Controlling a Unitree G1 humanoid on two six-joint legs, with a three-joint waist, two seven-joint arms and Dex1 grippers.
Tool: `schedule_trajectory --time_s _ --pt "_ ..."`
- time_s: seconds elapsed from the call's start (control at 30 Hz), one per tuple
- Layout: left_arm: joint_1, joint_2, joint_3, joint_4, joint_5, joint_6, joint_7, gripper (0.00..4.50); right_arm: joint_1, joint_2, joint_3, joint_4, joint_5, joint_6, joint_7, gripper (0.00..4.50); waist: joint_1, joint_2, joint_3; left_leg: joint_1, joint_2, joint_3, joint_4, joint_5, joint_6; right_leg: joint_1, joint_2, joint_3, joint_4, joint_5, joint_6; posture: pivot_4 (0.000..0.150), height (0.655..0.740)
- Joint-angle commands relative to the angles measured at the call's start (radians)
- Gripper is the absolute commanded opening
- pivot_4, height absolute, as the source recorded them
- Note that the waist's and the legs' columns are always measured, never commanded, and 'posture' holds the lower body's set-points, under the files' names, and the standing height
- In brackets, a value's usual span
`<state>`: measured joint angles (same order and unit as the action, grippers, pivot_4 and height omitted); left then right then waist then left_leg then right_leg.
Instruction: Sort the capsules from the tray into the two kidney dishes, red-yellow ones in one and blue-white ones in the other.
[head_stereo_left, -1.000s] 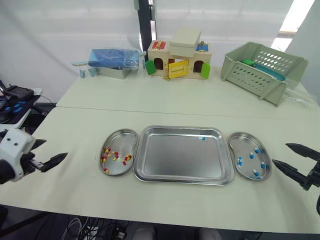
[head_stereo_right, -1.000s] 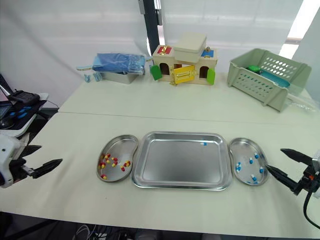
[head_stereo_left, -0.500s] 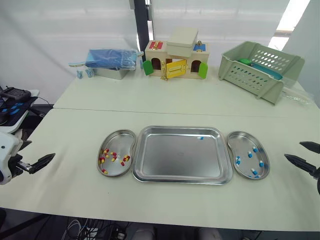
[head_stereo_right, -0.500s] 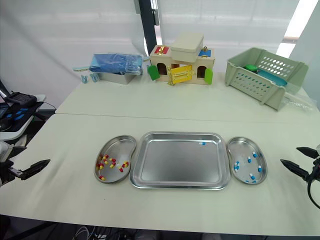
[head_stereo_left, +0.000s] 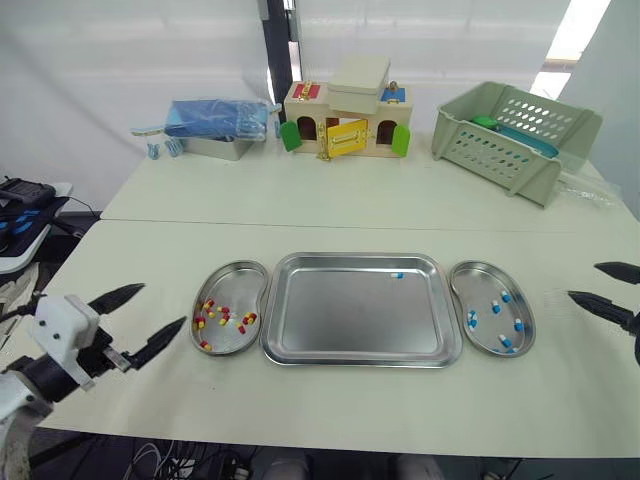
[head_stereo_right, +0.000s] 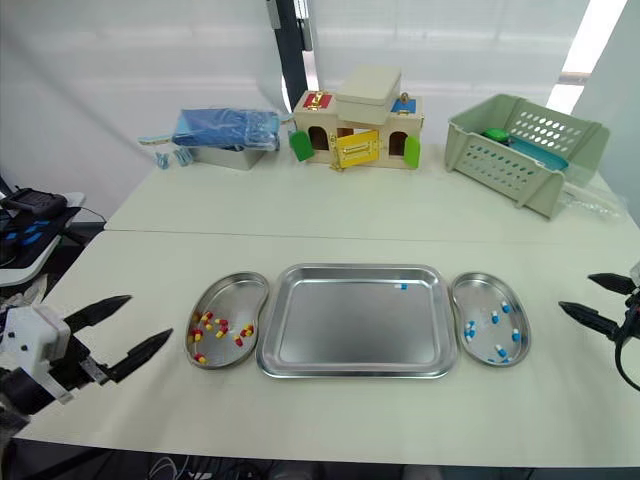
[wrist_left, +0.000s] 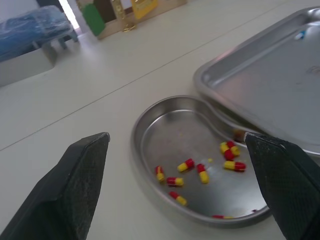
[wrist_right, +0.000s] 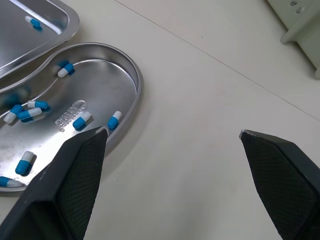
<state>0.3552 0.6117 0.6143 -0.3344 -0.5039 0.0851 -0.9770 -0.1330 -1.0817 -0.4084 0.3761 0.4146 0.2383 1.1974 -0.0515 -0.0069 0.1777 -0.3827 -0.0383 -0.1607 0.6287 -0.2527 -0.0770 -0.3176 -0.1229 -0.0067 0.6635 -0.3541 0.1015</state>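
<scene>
A small wooden toy house (head_stereo_left: 345, 120) with green and yellow doors stands at the far side of the cream table (head_stereo_left: 330, 205). To its left, a blue plastic-wrapped bundle (head_stereo_left: 220, 116) lies on a grey metal box (head_stereo_left: 212, 147). To its right sits a tilted pale green slotted plastic basket (head_stereo_left: 515, 145). A dark upright pole (head_stereo_left: 270, 50) rises just behind the house.

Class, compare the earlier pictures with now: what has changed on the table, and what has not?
The left gripper has swung in toward the red-yellow kidney dish, open and empty. The right gripper has drawn back from the blue-white kidney dish, also open. Nothing was picked up; one blue-white capsule stays in the tray, dishes unmoved.
</scene>
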Motion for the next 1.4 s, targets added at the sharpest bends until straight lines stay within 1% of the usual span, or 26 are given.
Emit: schedule_trajectory --time_s 0.03,0.13,0.2,0.27,0.37,0.47,0.53,0.6,0.7,0.83,0.9,1.0,1.13,1.4 --pt "0.066 -0.114 -0.06 -0.102 -0.046 -0.126 -0.029 4.49 -0.04 -0.029 0.015 -0.022 0.024 0.071 0.044 4.5 0.002 0.001 0.0 0.0 0.0 0.001 0.0 0.0 0.0 0.0 0.0 0.0 0.0 0.0 0.0 0.15 0.74" --pt "0.145 -0.235 -0.142 -0.135 -0.027 -0.235 -0.035 4.49 -0.082 -0.032 0.047 -0.062 0.03 0.114 0.069 4.5 0.006 0.001 -0.001 0.0 0.0 0.0 0.001 0.0 0.0 0.0 0.0 0.0 0.0 0.0 0.0 0.15 0.74" --pt "0.205 -0.317 -0.218 -0.125 -0.02 -0.335 -0.075 4.49 -0.104 -0.026 0.071 -0.135 0.042 0.147 0.082 4.5 0.007 0.002 -0.001 0.0 0.0 0.001 0.001 0.0 0.0 0.0 0.0 0.0 -0.001 0.0 0.0 0.15 0.74" --pt "0.244 -0.376 -0.286 -0.104 -0.011 -0.427 -0.112 4.49 -0.122 -0.019 0.102 -0.221 0.046 0.174 0.082 4.5 0.007 0.002 -0.001 -0.001 0.0 0.001 0.001 0.0 0.0 0.0 0.0 0.0 -0.002 0.0 0.0 0.15 0.74" --pt "0.268 -0.406 -0.352 -0.058 -0.009 -0.55 -0.165 4.49 -0.154 -0.008 0.148 -0.335 0.058 0.222 0.062 4.5 0.018 0.003 -0.001 -0.002 -0.001 0.002 0.001 -0.001 0.001 0.0 -0.001 0.001 -0.003 0.001 0.001 0.15 0.74" --pt "0.264 -0.415 -0.375 0.018 -0.017 -0.644 -0.193 4.49 -0.192 -0.003 0.216 -0.449 0.079 0.329 0.037 4.5 0.024 0.003 -0.002 -0.002 0.0 0.001 0.001 -0.001 0.001 0.0 0.0 0.0 -0.003 0.001 0.001 0.15 0.74" --pt "0.256 -0.412 -0.39 0.072 -0.027 -0.693 -0.214 4.49 -0.245 0.024 0.304 -0.503 0.073 0.392 0.022 4.5 0.024 0.003 -0.002 -0.003 -0.001 0.001 0.001 -0.001 0.001 0.0 0.0 0.0 -0.005 0.001 0.001 0.15 0.74" --pt "0.246 -0.409 -0.404 0.109 -0.039 -0.736 -0.23 4.49 -0.324 0.086 0.393 -0.515 0.048 0.415 -0.002 4.5 0.016 0.003 -0.002 -0.003 -0.001 0.001 0.001 -0.001 0.002 0.0 0.0 0.0 -0.006 0.001 0.002 0.15 0.74" --pt "0.237 -0.401 -0.427 0.133 -0.046 -0.769 -0.227 4.49 -0.43 0.167 0.49 -0.458 -0.012 0.403 -0.022 4.5 0.016 0.004 -0.002 -0.003 -0.001 0.0 0.001 -0.001 0.002 -0.001 0.0 0.0 -0.005 0.001 0.002 0.15 0.74" --pt "0.232 -0.388 -0.452 0.16 -0.055 -0.8 -0.222 4.49 -0.544 0.266 0.629 -0.33 -0.125 0.302 -0.001 4.5 0.02 0.005 -0.002 -0.003 -0.001 0.0 0.0 0.0 0.0 -0.001 -0.001 -0.001 -0.006 0.001 0.002 0.15 0.74" --pt "0.229 -0.384 -0.458 0.166 -0.054 -0.816 -0.212 4.49 -0.589 0.307 0.672 -0.249 -0.175 0.25 0.005 4.5 0.019 0.005 -0.002 -0.003 -0.001 -0.001 0.0 0.0 -0.001 -0.001 0.0 -0.001 -0.006 0.001 0.002 0.15 0.74" --pt "0.232 -0.376 -0.469 0.165 -0.053 -0.83 -0.193 4.5 -0.636 0.356 0.721 -0.14 -0.241 0.17 0.016 3.84 0.019 0.005 -0.002 -0.003 -0.001 -0.001 0.0 0.001 -0.002 -0.001 0.0 -0.001 -0.006 0.001 0.002 0.15 0.74" --pt "0.244 -0.363 -0.479 0.158 -0.049 -0.843 -0.172 4.5 -0.678 0.408 0.743 -0.029 -0.299 0.096 0.013 2.47 0.018 0.005 -0.002 -0.003 -0.001 -0.001 0.0 0.001 -0.002 -0.001 0.0 -0.001 -0.006 0.001 0.002 0.15 0.74" --pt "0.262 -0.336 -0.49 0.145 -0.039 -0.852 -0.129 4.5 -0.702 0.47 0.738 0.106 -0.372 0.009 -0.005 2.47 0.018 0.005 -0.002 -0.003 -0.001 -0.002 0.0 0.001 -0.002 -0.001 0.0 -0.001 -0.005 0.001 0.002 0.15 0.74"
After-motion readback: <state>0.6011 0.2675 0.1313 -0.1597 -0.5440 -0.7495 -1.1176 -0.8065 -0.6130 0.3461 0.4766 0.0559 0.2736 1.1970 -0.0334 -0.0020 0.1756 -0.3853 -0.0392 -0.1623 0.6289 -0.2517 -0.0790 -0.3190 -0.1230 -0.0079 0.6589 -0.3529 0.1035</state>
